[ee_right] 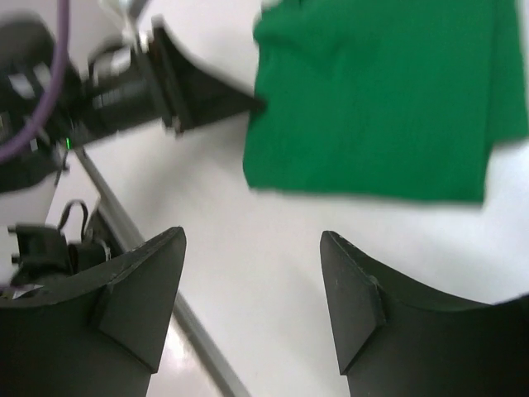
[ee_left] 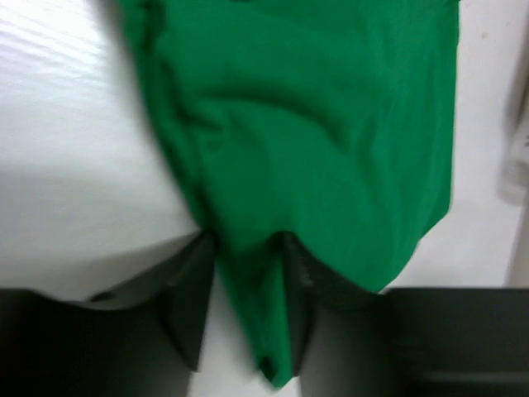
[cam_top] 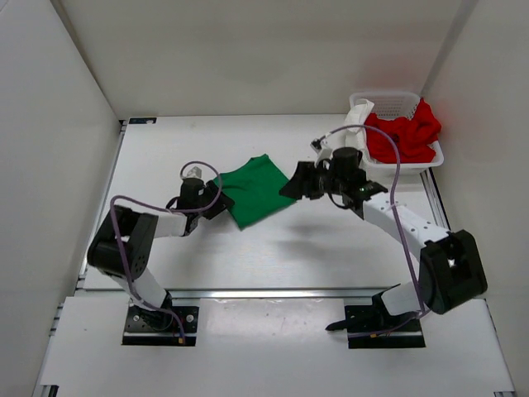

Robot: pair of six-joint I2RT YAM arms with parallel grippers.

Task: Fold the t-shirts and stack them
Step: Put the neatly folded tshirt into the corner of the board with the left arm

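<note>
3 t-shirts show in the top view. The green t-shirt (cam_top: 256, 192) lies folded into a rough square, flat on the white table (cam_top: 331, 248) near its middle, between the 2 arms. The red t-shirt (cam_top: 405, 134) sits bunched in the white mesh basket (cam_top: 395, 102) at the far right corner. The white t-shirt (cam_top: 357, 117) drapes over that basket's left rim.

The left gripper (cam_top: 220, 198) is at the green shirt's left edge. Its wrist view shows the fingers (ee_left: 192, 306) partly apart, astride a narrow strip of the green cloth (ee_left: 314, 149). Pale table shows between 1 finger and the cloth, so the fingers are not pinching it.

The right gripper (cam_top: 291, 184) sits just beside the shirt's right corner. In its wrist view the fingers (ee_right: 145, 289) stand wide with nothing between them, over bare table, the green cloth (ee_right: 380, 99) just beyond their tips.
</note>
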